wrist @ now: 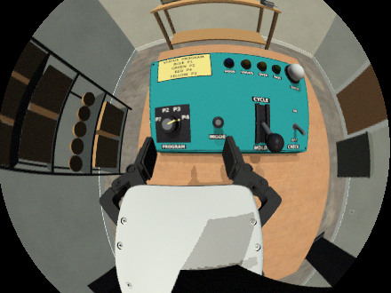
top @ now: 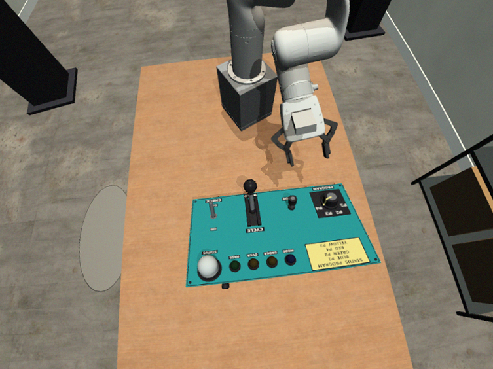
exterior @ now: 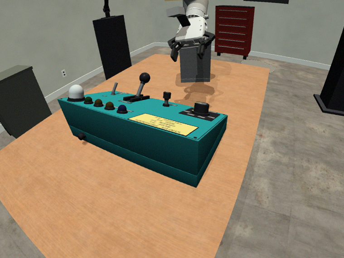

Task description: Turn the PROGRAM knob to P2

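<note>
Top view: your pincer (top: 309, 159) (exterior: 187, 56) (wrist: 188, 145) stood fully open, gripping nothing; the PROGRAM knob (top: 331, 198) (exterior: 201, 108) (wrist: 168, 124) sat at the console's (top: 278, 239) (exterior: 128, 139) (wrist: 231, 91) two o'clock. Exterior view: your pincer hung above the surface (top: 258, 340) (exterior: 143, 209) (wrist: 298, 213). Wrist view: the pointer (top: 328, 199) (wrist: 174, 122) faced two o'clock, towards P4.

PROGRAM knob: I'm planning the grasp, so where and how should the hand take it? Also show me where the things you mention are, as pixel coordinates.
Grip the round side wall of the PROGRAM knob (top: 331, 198) (exterior: 201, 108) (wrist: 168, 124), probably from above, square to the panel (top: 273, 240) (exterior: 150, 107) (wrist: 200, 93), one finger each side. It stands up as a short black cylinder. The open hand (top: 309, 159) (exterior: 188, 57) (wrist: 188, 145) should straddle it without pushing the console sideways.
</note>
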Controlling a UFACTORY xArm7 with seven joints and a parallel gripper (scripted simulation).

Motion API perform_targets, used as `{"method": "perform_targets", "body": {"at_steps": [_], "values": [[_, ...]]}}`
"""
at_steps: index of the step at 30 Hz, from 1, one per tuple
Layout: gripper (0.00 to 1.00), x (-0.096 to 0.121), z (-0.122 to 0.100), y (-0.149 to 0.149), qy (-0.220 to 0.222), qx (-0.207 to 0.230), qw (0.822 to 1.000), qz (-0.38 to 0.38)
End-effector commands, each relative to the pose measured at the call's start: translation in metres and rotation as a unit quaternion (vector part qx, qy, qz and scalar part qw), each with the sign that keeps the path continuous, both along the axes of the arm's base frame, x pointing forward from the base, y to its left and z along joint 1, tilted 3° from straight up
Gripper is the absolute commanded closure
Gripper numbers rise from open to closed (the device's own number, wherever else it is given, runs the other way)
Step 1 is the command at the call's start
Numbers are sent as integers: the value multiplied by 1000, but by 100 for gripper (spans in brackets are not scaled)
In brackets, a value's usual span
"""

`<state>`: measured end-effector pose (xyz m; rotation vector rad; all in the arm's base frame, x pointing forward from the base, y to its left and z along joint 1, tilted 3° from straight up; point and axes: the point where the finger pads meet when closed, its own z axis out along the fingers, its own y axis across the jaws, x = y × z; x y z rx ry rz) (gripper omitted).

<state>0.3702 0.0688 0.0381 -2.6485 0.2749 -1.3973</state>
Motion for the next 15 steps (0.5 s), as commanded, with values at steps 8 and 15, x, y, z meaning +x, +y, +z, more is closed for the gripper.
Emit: {"method": "perform_targets", "body": {"at_steps": [8, 15], "values": [[0, 17, 4, -49, -13, 1, 1000, -1], [0, 20, 4, -79, -17, 1, 1000, -1]]}}
